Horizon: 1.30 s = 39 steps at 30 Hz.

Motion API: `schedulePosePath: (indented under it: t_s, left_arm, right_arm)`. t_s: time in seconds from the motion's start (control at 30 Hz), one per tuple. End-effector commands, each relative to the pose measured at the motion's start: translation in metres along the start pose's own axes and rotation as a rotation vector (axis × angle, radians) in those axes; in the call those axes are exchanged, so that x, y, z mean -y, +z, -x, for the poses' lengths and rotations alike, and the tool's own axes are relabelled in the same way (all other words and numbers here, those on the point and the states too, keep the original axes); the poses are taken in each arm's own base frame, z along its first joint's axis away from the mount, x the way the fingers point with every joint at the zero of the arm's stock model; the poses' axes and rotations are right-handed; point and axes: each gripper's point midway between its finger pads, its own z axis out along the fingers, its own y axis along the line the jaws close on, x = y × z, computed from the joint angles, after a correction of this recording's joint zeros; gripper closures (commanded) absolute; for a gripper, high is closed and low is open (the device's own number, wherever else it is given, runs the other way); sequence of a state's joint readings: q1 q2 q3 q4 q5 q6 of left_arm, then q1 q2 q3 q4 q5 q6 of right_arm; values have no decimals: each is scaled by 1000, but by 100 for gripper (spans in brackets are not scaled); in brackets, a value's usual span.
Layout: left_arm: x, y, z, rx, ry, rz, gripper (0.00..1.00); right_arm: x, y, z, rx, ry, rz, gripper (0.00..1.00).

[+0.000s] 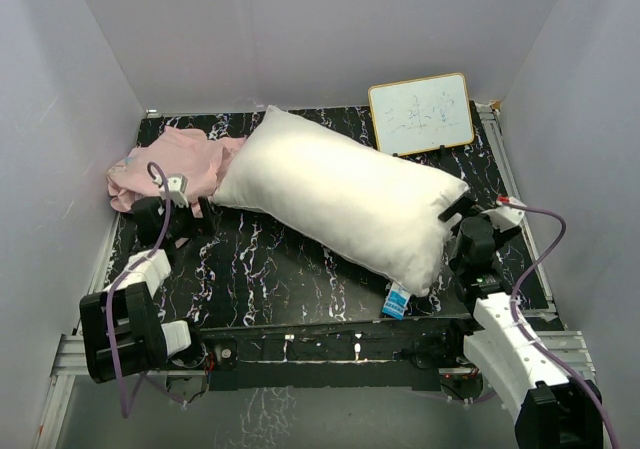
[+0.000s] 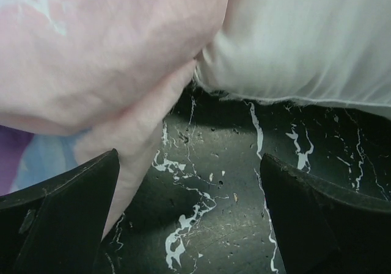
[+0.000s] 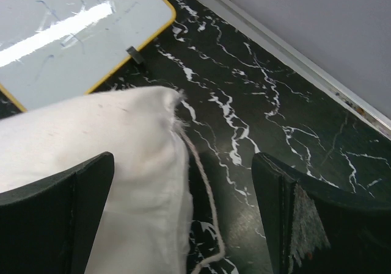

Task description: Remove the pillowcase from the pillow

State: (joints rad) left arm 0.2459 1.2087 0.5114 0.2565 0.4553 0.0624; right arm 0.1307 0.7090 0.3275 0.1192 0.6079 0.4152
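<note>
From my remote station, both arms sit low over the black marbled table point(image 1: 270, 269) with the pillowcase point(image 1: 175, 164) already off the pillow point(image 1: 340, 194). The left gripper point(image 1: 168, 214) rests with its jaws spread wide and nothing pinched between them. In its wrist view the pale pink fabric of the pillowcase point(image 2: 91, 60) bunches just ahead and to the left, one fold running down to touch the left finger point(image 2: 73, 213), while a patch of purple and blue print shows at the frame's left edge. The bare white pillow point(image 2: 305, 42) lies ahead and to the right of that gripper point(image 2: 189, 164), its seamed edge meeting the pink cloth. The right gripper point(image 1: 462, 219) is likewise spread apart. A corner of the pillow point(image 3: 122, 164) lies between its fingers, against the left one, and is not clamped, and a loose thread point(image 3: 204, 188) trails from the seam onto the table. Beyond that gripper point(image 3: 183, 164), ahead and to the left, stands a small yellow-framed whiteboard point(image 3: 67, 36). A blue-white tag point(image 1: 397, 301) hangs from the pillow's near corner, just left of the right arm.
</note>
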Motion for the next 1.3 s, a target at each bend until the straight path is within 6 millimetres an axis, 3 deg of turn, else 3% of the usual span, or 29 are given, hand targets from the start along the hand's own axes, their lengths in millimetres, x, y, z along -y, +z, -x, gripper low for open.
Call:
schedulePosePath:
  t_s: [0.0, 0.23, 0.4, 0.53, 0.67, 0.77, 0.87, 0.93, 0.97, 1.07, 1.27]
  left_arm:
    - [9, 11, 18, 231, 36, -65, 3]
    - [3, 27, -3, 313, 41, -61, 3]
    - [-4, 37, -10, 347, 18, -43, 3]
    - [-3, 38, -15, 321, 43, -18, 3]
    - [4, 31, -19, 405, 101, 23, 3]
    - [-4, 41, -28, 312, 85, 59, 3]
    - [-8, 53, -26, 270, 68, 71, 3]
    - [-7, 54, -25, 274, 80, 78, 3]
    - [-6, 54, -24, 288, 78, 74, 3]
    - [-7, 54, -27, 267, 78, 77, 3]
    - [-7, 54, -26, 278, 79, 76, 3]
  right_arm:
    - [15, 4, 13, 163, 45, -52, 2]
    - [20, 15, -11, 192, -21, -40, 1]
    - [10, 30, -33, 171, -41, -2, 2]
    - [8, 37, -42, 176, -62, 16, 2]
    - [7, 37, -45, 192, -72, 55, 2]
    - [-12, 36, -50, 168, -124, 199, 2]
    - [-52, 32, -78, 104, -296, 465, 2]
    - [-75, 29, -80, 137, -379, 586, 2]
    - [-68, 35, -91, 66, -372, 540, 2]
    - [-67, 47, -87, 62, -353, 488, 2]
    - [-74, 38, -83, 107, -377, 554, 2]
